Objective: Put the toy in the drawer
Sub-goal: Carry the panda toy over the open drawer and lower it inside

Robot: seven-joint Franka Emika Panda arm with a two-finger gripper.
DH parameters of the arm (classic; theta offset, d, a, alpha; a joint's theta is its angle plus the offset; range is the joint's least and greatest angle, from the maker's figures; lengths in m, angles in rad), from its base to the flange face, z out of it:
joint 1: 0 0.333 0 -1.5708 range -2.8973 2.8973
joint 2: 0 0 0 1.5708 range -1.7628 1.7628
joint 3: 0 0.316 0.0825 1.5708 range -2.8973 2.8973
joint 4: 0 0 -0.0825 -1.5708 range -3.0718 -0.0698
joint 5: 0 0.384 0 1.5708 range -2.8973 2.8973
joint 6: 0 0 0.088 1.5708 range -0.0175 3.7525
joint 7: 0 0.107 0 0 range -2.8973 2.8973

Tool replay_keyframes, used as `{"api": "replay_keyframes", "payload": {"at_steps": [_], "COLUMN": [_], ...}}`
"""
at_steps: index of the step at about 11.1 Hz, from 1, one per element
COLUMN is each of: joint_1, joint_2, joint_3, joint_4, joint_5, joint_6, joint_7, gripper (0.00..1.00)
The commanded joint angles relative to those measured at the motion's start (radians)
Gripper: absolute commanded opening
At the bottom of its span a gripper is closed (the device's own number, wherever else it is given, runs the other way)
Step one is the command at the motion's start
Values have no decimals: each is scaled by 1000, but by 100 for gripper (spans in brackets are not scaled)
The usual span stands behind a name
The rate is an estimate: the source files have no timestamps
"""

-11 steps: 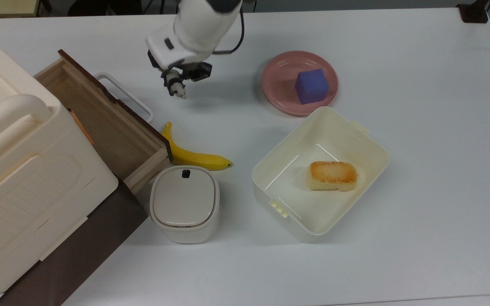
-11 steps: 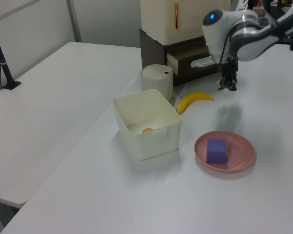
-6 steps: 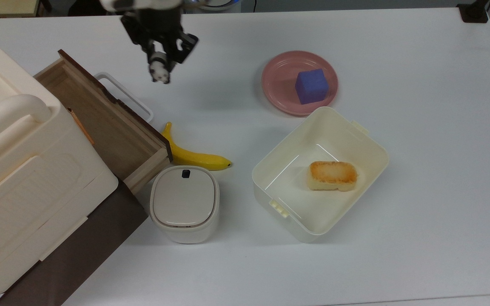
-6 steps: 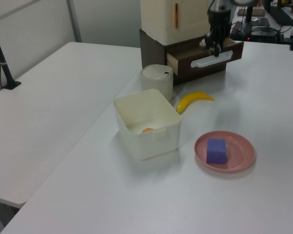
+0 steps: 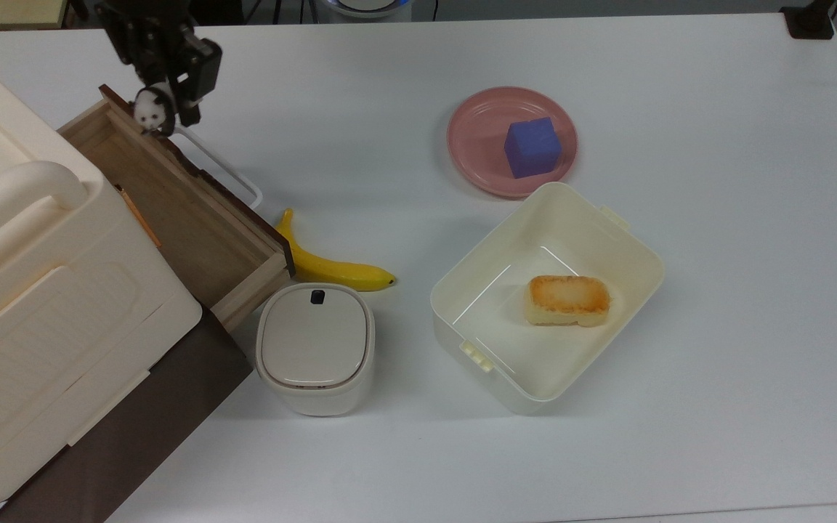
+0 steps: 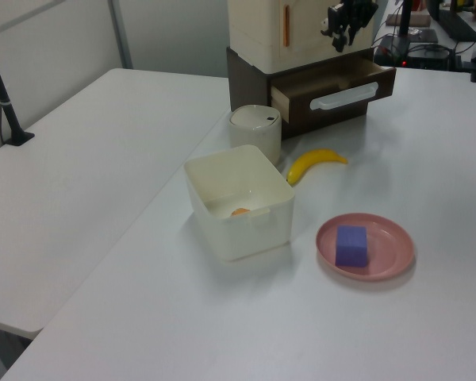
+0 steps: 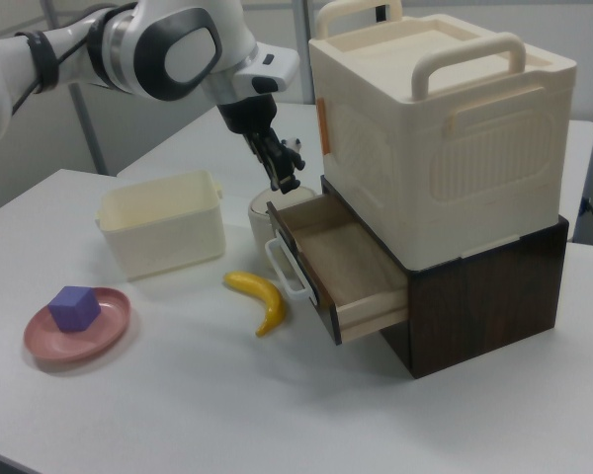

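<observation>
In the top view, the black two-finger gripper (image 5: 160, 109) pinches the tiny black-and-white panda toy (image 5: 150, 110) between its fingers, above the far corner of the open light-wood drawer with dark brown front (image 5: 171, 211).

In the left view, the gripper (image 6: 339, 32) hangs above the drawer (image 6: 337, 83), well apart from the yellow banana (image 6: 316, 163) on the white worktop (image 6: 103, 198).

In the right view, the toy (image 7: 292, 158) is held above the drawer (image 7: 341, 259), near its front panel.

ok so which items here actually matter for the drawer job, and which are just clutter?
In play:
gripper
panda toy, held in the gripper
open wooden drawer

Clutter:
banana
pink plate with blue cube
cream bin holding toast-like piece
small lidded container
</observation>
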State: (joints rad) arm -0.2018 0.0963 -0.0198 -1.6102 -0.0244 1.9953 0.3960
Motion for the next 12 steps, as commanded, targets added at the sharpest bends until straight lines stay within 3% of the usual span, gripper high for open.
{"api": "replay_keyframes", "payload": {"at_steps": [1,3,4,5,6,12], "joint_1": [-1,-10,-30,-36,-36,-31], "joint_2": [39,66,68,72,79,68], "joint_3": [-8,-8,-9,-8,-8,-8], "joint_4": [9,7,7,7,6,7], "joint_5": [-24,-64,-65,-60,-60,-65], "joint_6": [71,98,99,99,99,86], "joint_7": [90,84,74,67,69,72], "gripper": [0,0,32,84,100,100]}}
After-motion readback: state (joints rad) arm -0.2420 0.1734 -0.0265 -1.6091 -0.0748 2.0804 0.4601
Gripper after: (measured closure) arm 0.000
